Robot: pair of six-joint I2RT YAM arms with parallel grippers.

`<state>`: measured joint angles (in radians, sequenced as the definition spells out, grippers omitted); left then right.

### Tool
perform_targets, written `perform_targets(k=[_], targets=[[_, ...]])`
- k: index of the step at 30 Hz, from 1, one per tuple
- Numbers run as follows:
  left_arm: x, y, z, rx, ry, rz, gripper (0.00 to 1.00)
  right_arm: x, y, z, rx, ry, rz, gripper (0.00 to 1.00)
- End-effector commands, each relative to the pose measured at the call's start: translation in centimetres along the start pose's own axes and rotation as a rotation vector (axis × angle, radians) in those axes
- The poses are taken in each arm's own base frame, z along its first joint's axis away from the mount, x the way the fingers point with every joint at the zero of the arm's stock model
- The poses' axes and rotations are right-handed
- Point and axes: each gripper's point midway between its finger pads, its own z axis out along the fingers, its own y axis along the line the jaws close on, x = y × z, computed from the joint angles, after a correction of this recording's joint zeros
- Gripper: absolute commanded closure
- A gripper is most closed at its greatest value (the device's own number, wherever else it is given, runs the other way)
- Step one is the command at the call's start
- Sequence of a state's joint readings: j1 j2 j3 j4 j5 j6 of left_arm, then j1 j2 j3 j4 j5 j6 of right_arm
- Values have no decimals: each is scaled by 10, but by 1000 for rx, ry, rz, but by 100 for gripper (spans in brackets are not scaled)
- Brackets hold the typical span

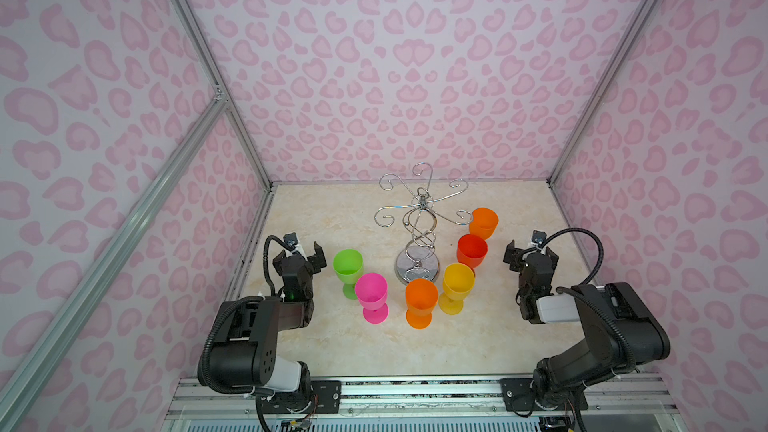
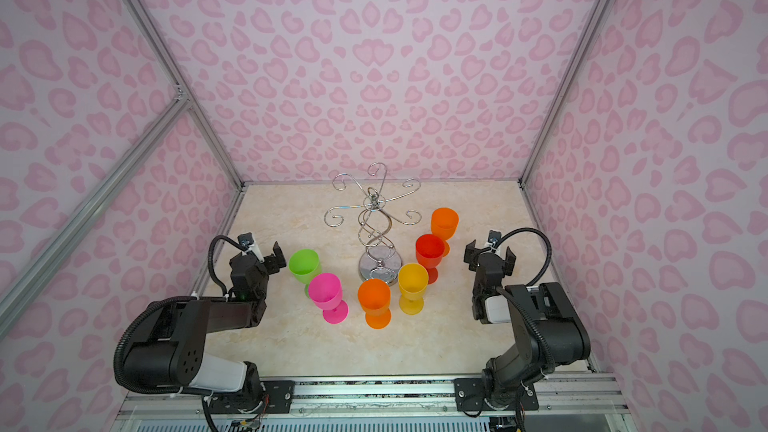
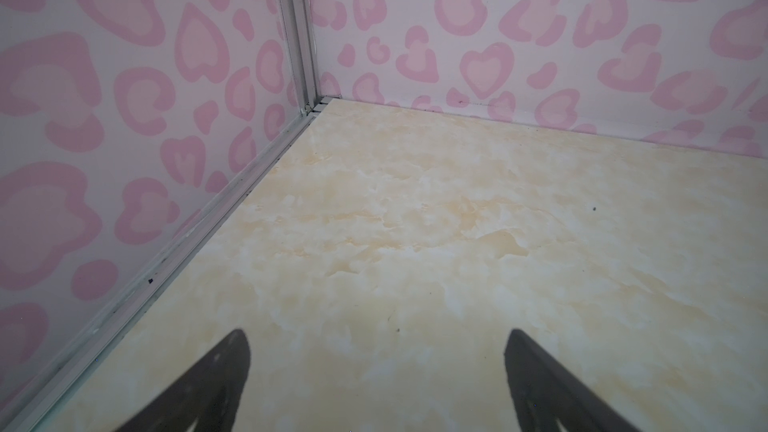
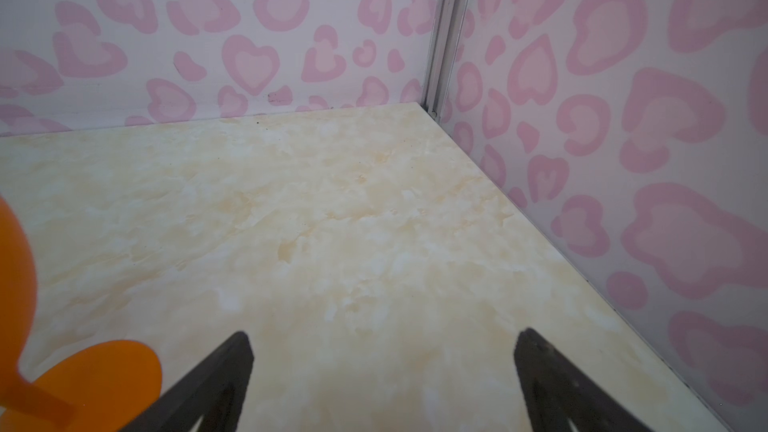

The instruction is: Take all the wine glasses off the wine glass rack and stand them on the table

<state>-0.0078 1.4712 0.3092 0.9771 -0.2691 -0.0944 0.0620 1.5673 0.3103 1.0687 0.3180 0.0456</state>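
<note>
My left gripper [image 3: 378, 342] and right gripper [image 4: 382, 342] both stood with jaws spread wide and empty. In a top view they sat at 9 and 3 o'clock of the wine glass rack [image 1: 419, 226], likely to keep clear. The rack's curled arms hung bare. Six glasses stood upright around its base, from the green wine glass [image 1: 348, 263] at 9 to the far orange wine glass [image 1: 484, 222] at 2, so I judged the unloading done.

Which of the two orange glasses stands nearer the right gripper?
The far orange glass, behind the red glass; the near orange glass stands in front of the rack.
</note>
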Motion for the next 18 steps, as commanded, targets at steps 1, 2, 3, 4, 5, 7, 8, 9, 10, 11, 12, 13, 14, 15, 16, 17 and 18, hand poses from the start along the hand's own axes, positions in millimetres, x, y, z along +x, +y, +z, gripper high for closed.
perform_targets(k=[1,2,3,4,5,7,8,9,10,11,12,13,14,15,16,17,18], targets=[[-10,0,-1,2,-41,-11,3,-3,-1,-1,7,-16,6,1],[-10,0,-1,2,-42,-11,3,-3,0,-1,5,-20,6,1],[-10,-1,-1,3,-42,-11,3,-3,-1,-1,8,-22,5,1],[-10,0,-1,2,-41,-10,3,-3,-1,-1,7,-17,4,1],[-10,0,-1,1,-42,-11,3,-3,0,-1,6,-19,4,1],[-10,0,-1,2,-42,-11,3,-3,-1,-1,7,-18,4,1],[-10,0,-1,2,-42,-10,3,-3,-1,-1,9,-20,4,1],[-10,-1,0,2,-42,-10,3,-3,-1,-1,7,-20,3,1],[-10,0,0,1,-39,-10,3,-3,-1,-1,8,-20,5,1],[-10,-1,0,2,-38,-9,3,-3,-1,-1,8,-20,4,1],[-10,-1,1,1,-37,-8,3,-4,-1,-1,8,-21,4,1],[-9,-1,2,1,-33,-8,3,-3,-1,-1,8,-20,4,1],[-8,-1,2,0,-31,-8,3,-4,-1,-1,8,-21,4,1],[-10,-1,1,0,-34,-9,3,-3,-1,-1,9,-20,3,1],[-9,0,1,0,-34,-8,3,-3,-1,-1,8,-20,3,1],[-10,-1,0,2,-37,-8,3,-3,-1,-1,8,-20,4,1],[-10,-1,0,4,-40,-8,3,-3,-1,-1,8,-19,3,1]])
